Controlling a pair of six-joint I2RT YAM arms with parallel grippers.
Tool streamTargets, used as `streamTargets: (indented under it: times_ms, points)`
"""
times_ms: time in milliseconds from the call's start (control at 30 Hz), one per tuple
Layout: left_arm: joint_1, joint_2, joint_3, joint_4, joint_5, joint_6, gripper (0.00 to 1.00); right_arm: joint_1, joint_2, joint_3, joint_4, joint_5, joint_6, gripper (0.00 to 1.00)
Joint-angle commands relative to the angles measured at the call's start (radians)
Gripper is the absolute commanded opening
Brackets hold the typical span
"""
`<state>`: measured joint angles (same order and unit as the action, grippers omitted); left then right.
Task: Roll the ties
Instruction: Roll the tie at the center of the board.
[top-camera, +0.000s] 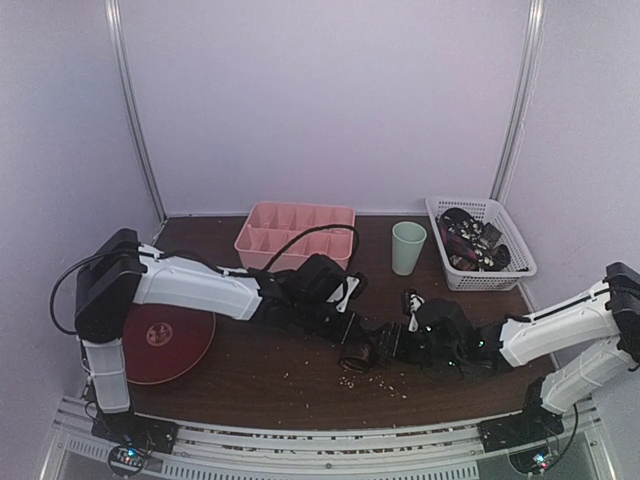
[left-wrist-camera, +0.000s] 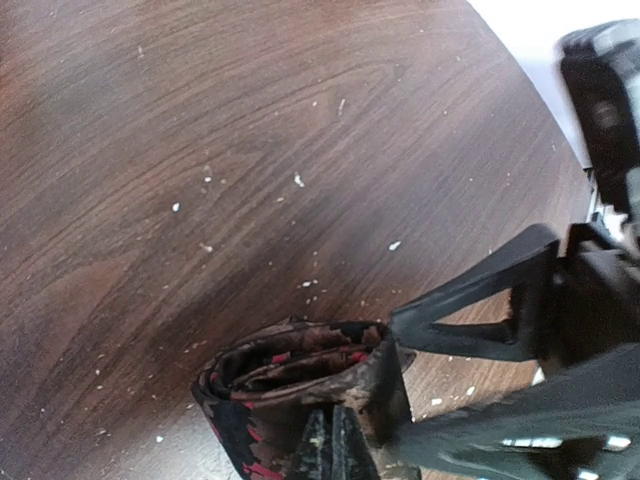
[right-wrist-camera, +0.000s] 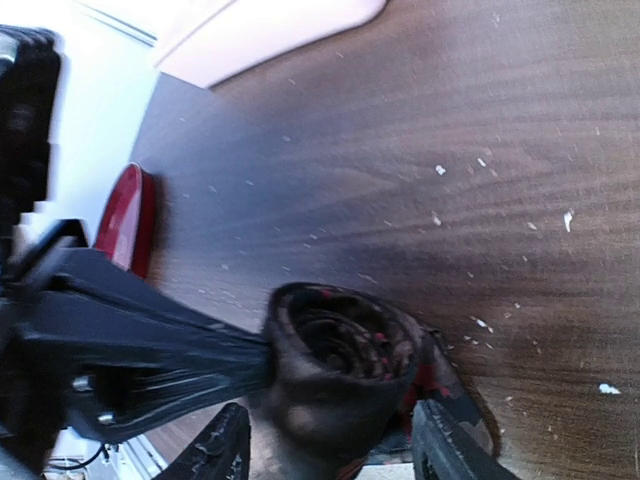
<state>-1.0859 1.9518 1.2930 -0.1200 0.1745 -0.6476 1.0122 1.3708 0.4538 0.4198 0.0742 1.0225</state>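
Observation:
A dark brown tie with red flecks is rolled into a coil (top-camera: 358, 354) at the middle of the table. In the left wrist view the coil (left-wrist-camera: 290, 375) lies on its side, and my left gripper (left-wrist-camera: 335, 445) is shut, pinching the coil's outer layers from below. In the right wrist view the coil's open end (right-wrist-camera: 340, 355) faces the camera. My right gripper (right-wrist-camera: 335, 455) is open, one finger on each side of the coil, with gaps showing. The left gripper (top-camera: 350, 345) and right gripper (top-camera: 397, 340) meet at the coil. More ties (top-camera: 470, 240) lie in the basket.
A pink divided tray (top-camera: 295, 232) stands at the back centre. A green cup (top-camera: 408, 247) is beside it and a white basket (top-camera: 518, 250) at the back right. A red plate (top-camera: 165, 342) lies front left. Pale crumbs (top-camera: 348, 380) are scattered on the wood.

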Motion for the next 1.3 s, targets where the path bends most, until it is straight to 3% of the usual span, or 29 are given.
streamTargets:
  times_ms: [0, 167, 300, 467, 667, 900, 1067, 1267]
  points:
    - [-0.014, 0.015, 0.009, 0.077, -0.014, -0.036, 0.04, 0.005, 0.035, 0.01, -0.033, 0.027, 0.001, 0.52]
    - [-0.014, -0.013, 0.001, 0.101, -0.029, -0.02, 0.07, 0.005, 0.042, 0.008, -0.089, 0.059, -0.017, 0.46]
    - [-0.006, -0.084, -0.076, 0.187, -0.061, -0.018, 0.18, 0.004, 0.037, -0.007, -0.086, 0.07, -0.014, 0.44]
    - [0.012, -0.107, -0.081, 0.121, -0.099, 0.033, 0.24, 0.005, 0.077, -0.009, -0.082, 0.059, -0.014, 0.42]
    - [0.029, -0.142, -0.167, 0.163, -0.122, 0.071, 0.44, 0.005, 0.07, -0.05, -0.05, 0.057, -0.006, 0.4]
    - [0.053, -0.126, -0.228, 0.225, -0.018, 0.044, 0.65, 0.006, 0.066, -0.081, -0.04, 0.062, -0.016, 0.39]
    - [0.076, -0.111, -0.267, 0.309, 0.035, 0.002, 0.73, 0.006, 0.051, -0.106, -0.03, 0.064, -0.012, 0.37]
    - [0.089, -0.037, -0.254, 0.375, 0.163, -0.014, 0.75, 0.005, 0.05, -0.133, 0.012, 0.042, -0.011, 0.36]
